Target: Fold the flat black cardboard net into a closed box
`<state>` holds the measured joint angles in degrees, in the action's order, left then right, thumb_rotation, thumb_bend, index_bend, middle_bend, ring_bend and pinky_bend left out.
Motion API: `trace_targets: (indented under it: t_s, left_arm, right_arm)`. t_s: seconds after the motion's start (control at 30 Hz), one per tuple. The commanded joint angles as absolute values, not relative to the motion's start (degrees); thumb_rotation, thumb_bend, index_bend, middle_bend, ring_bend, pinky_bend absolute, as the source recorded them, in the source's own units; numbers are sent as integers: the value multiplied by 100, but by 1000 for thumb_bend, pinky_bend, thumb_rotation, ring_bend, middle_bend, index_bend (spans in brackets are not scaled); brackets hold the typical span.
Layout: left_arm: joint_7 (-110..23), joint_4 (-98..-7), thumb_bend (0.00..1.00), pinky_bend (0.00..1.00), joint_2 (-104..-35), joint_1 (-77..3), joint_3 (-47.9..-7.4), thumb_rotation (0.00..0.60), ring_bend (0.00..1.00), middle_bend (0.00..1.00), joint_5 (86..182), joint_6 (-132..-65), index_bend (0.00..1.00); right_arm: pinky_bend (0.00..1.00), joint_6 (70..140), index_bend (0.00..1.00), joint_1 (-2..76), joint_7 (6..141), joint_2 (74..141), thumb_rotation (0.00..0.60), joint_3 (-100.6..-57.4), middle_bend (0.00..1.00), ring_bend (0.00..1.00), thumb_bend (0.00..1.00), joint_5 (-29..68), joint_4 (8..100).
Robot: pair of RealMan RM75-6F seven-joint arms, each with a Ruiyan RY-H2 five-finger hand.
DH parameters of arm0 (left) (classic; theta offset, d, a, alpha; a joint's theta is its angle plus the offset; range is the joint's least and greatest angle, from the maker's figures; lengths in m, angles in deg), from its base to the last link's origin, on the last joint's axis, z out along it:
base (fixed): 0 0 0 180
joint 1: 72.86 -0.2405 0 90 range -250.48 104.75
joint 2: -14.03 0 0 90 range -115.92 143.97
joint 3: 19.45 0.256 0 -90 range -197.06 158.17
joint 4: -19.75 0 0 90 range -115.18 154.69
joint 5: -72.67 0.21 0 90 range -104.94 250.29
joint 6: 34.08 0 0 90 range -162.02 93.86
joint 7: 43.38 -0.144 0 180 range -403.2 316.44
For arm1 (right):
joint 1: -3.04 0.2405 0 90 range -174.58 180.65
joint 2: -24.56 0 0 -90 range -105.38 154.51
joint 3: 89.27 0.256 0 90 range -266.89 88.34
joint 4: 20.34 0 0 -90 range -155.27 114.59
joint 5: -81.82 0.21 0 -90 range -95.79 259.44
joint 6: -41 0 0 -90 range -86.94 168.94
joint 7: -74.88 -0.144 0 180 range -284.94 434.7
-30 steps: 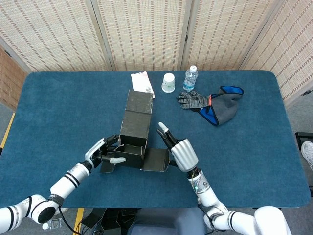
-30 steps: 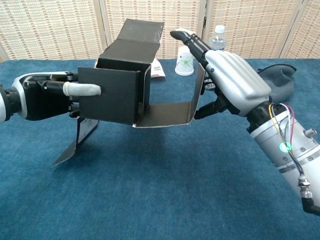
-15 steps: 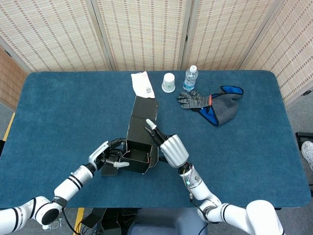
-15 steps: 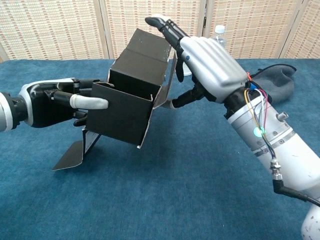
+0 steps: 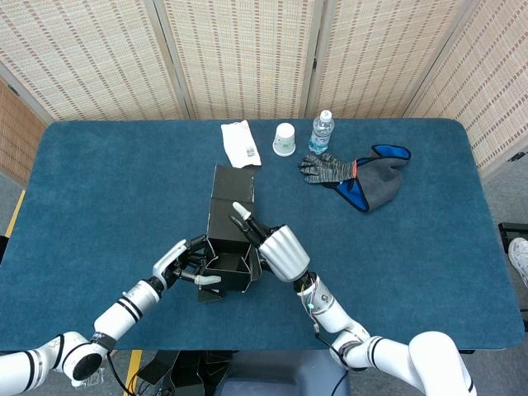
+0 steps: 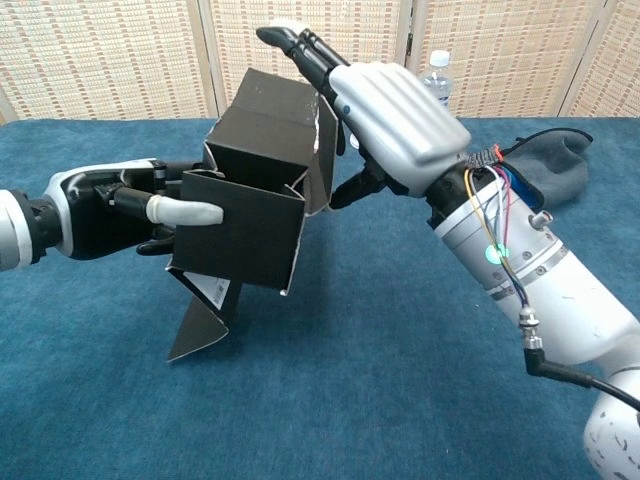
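Near the front edge of the blue table [image 5: 99,181], a half-folded black cardboard box [image 6: 255,215] sits lifted and tilted, its top open and a loose flap hanging down. The left hand [image 6: 110,210] pinches its near wall, thumb outside. The right hand [image 6: 395,115] presses flat against the right side panel, fingers extended, gripping nothing. The card looks light, stiff along its panels and easily creased; hold it by wall edges beside the folds

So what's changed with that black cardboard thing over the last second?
The right hand swung the black cardboard box's flat side panel up against it. The left hand kept its grip. The white paper cup, bottle and gloves stayed put.
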<state>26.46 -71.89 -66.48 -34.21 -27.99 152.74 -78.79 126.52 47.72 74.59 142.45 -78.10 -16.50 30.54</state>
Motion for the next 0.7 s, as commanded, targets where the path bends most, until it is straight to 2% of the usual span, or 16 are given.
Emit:
trace_targets:
  t_s: [0.03, 0.43, 0.7]
  left_arm:
    - [2672, -7179, 114, 774, -6644, -3426, -2799, 600, 581, 271, 15290, -7890, 287]
    - [2813, -7158, 114, 774, -6603, -3463, -2721, 600, 581, 271, 15418, -7935, 285]
    - [2910, -7097, 114, 774, -6621, -3434, -2692, 600, 580, 271, 15471, -7921, 280]
  right_arm:
    - [1000, 12688, 0, 4788, 7435, 14284, 600, -7788, 0, 618, 50, -1619, 3041]
    - [1000, 12990, 0, 4681, 7228, 14294, 600, -7800, 0, 585, 0, -1549, 2989]
    - [1000, 12826, 0, 4523, 7320, 14137, 600, -7809, 0, 553, 0, -1321, 3319]
